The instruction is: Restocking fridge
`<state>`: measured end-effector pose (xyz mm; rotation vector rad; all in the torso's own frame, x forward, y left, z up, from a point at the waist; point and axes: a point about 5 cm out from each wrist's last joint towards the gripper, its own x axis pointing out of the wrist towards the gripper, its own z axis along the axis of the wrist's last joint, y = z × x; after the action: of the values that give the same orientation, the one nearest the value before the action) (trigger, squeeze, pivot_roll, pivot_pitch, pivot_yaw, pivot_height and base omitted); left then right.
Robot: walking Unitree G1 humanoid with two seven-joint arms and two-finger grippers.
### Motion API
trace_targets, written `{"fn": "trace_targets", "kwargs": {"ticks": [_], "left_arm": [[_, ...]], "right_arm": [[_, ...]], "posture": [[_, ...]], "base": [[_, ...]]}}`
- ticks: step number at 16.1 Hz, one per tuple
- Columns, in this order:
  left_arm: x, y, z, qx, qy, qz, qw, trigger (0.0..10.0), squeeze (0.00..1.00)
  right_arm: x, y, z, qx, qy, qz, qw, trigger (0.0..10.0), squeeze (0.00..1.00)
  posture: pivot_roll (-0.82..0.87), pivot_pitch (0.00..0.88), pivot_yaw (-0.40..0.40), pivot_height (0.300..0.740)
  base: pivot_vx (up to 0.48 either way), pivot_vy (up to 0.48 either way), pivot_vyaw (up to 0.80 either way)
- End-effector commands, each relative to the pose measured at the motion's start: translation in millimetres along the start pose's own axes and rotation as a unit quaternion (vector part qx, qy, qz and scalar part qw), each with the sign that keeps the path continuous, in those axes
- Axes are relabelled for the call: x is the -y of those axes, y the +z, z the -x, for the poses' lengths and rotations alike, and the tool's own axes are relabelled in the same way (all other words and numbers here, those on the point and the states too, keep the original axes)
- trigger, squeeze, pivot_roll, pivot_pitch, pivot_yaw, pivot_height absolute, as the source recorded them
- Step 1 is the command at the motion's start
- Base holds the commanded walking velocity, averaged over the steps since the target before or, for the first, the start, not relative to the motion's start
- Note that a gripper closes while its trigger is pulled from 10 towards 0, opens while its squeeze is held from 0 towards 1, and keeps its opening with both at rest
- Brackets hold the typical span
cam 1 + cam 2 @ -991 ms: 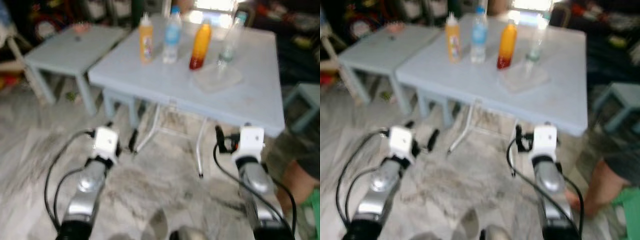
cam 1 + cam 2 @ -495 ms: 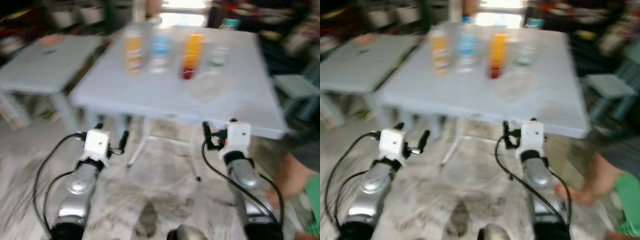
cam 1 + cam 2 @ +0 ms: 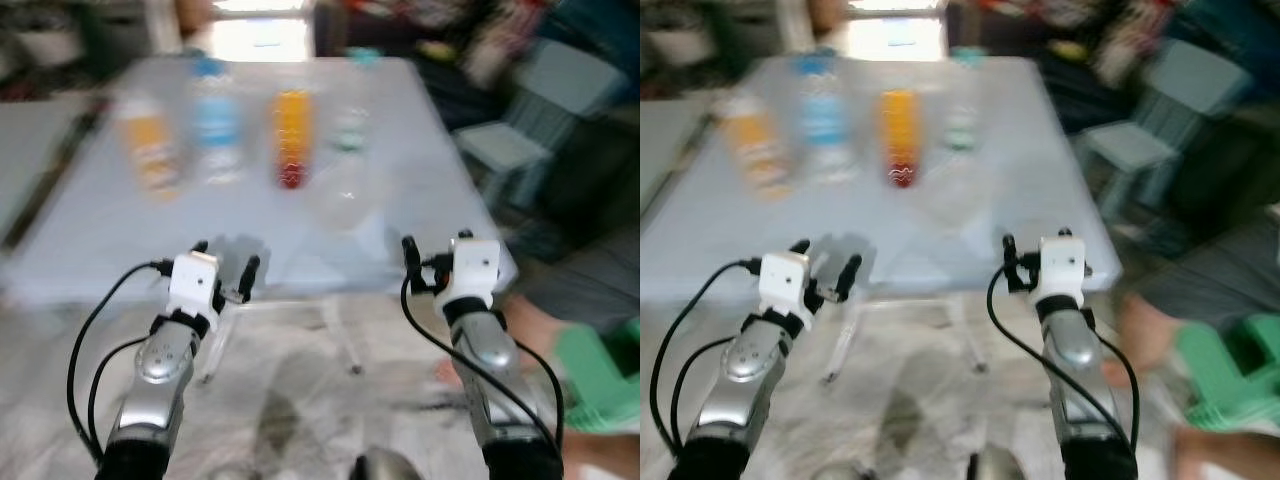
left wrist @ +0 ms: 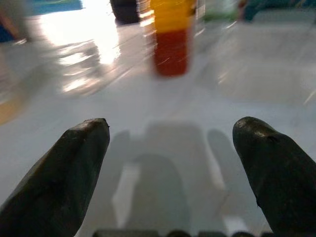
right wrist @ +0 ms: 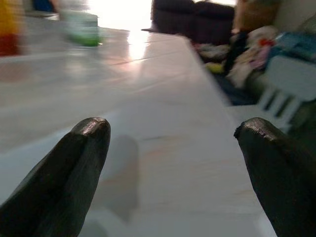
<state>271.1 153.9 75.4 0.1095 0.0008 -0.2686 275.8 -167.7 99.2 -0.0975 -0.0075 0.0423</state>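
Closer now, the robot has walked up to the tabletop [image 3: 90, 250]; both the left gripper [image 3: 224, 263] and right gripper [image 3: 435, 252] hover spread at its edge, bottles [image 3: 291, 137] standing ahead, ready for picking.

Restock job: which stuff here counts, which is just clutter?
Job:
orange-and-red juice bottle
blue-labelled water bottle
orange squeeze bottle
clear green-labelled bottle
light grey table

Clutter:
pale blue chair
green plastic stool
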Motion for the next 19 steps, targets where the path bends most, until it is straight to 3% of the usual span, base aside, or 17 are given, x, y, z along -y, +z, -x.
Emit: {"fn": "trace_targets", "kwargs": {"ticks": [1, 4, 6, 8, 13, 15, 17, 19], "left_arm": [[2.4, 0, 1.3, 0.000, -0.004, -0.001, 1.000, 10.0, 0.00], [-11.5, 1, 1.9, -0.002, 0.016, -0.022, 1.000, 10.0, 0.00], [-33.2, 1, 4.4, -0.011, 0.040, -0.039, 0.998, 10.0, 0.00], [-42.1, 1, 5.3, -0.014, 0.051, -0.045, 0.998, 10.0, 0.00], [-70.2, -3, 18.4, -0.031, 0.140, -0.073, 0.987, 10.0, 0.00], [-78.5, -4, 23.6, -0.036, 0.162, -0.080, 0.983, 10.0, 0.00], [-84.0, -5, 29.2, -0.040, 0.171, -0.085, 0.981, 10.0, 0.00], [-84.6, -7, 37.0, -0.047, 0.166, -0.084, 0.981, 10.0, 0.00]], "right_arm": [[0.7, 7, -1.8, 0.017, 0.000, -0.002, 1.000, 10.0, 0.00], [-5.8, 16, -2.3, 0.036, 0.017, 0.008, 0.999, 10.0, 0.00], [-14.3, 32, -6.6, 0.065, 0.048, 0.010, 0.997, 10.0, 0.00], [-16.3, 35, -9.5, 0.067, 0.058, 0.002, 0.996, 10.0, 0.00], [-2.0, 25, -36.5, 0.031, 0.055, 0.001, 0.998, 10.0, 0.00], [0.2, 24, -51.9, 0.016, 0.058, -0.026, 0.998, 10.0, 0.00], [-13.4, 29, -63.0, 0.014, 0.109, -0.049, 0.993, 10.0, 0.00], [-43.7, 35, -64.1, 0.014, 0.202, -0.120, 0.972, 10.0, 0.00]], "posture": [[-0.02, 0.028, -0.023, 0.740], [-0.01, 0.029, -0.024, 0.740], [-0.01, 0.030, -0.020, 0.740], [-0.01, 0.030, -0.018, 0.740], [0.03, 0.027, -0.013, 0.740], [0.05, 0.024, -0.017, 0.740], [0.08, 0.034, -0.015, 0.740], [0.10, 0.044, -0.008, 0.740]], "base": [[0.000, 0.000, 0.00], [0.000, 0.000, 0.00], [0.000, 0.000, 0.00], [0.000, 0.000, 0.00], [0.000, 0.000, 0.00], [0.000, 0.000, 0.00], [0.000, 0.000, 0.00], [0.000, 0.000, 0.00]]}}
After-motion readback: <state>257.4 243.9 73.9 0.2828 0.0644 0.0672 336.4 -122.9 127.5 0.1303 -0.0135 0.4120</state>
